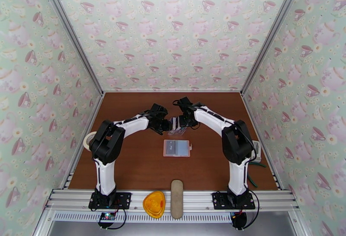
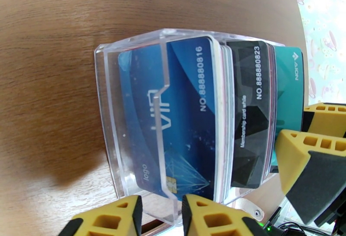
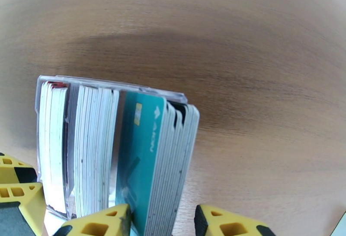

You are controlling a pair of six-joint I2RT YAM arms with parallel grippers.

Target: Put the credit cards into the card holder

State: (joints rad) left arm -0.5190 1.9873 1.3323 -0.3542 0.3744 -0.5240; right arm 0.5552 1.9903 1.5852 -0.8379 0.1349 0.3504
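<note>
Black, white and bluish plastic credit cards (image 3: 151, 159) stand on edge in a clear plastic upright rack (image 2: 108, 115), directly between the right claw's (image 3: 161, 213) part-open jaws, unclamped. Left claw (image 2: 161, 211) narrowly straddles the rack wall; grip cannot be told. Pale pink card holder (image 1: 176, 148) lies flat on the bench (image 1: 129, 167), nearer the bases. Both arms bend inward

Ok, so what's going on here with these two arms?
The left gripper straddles a wall of the clear rack, which is packed with credit cards. The right gripper straddles a teal-fronted bundle of them, with a gap showing at one finger. The card holder lies on the table nearer the arm bases, apart from both grippers.
</note>
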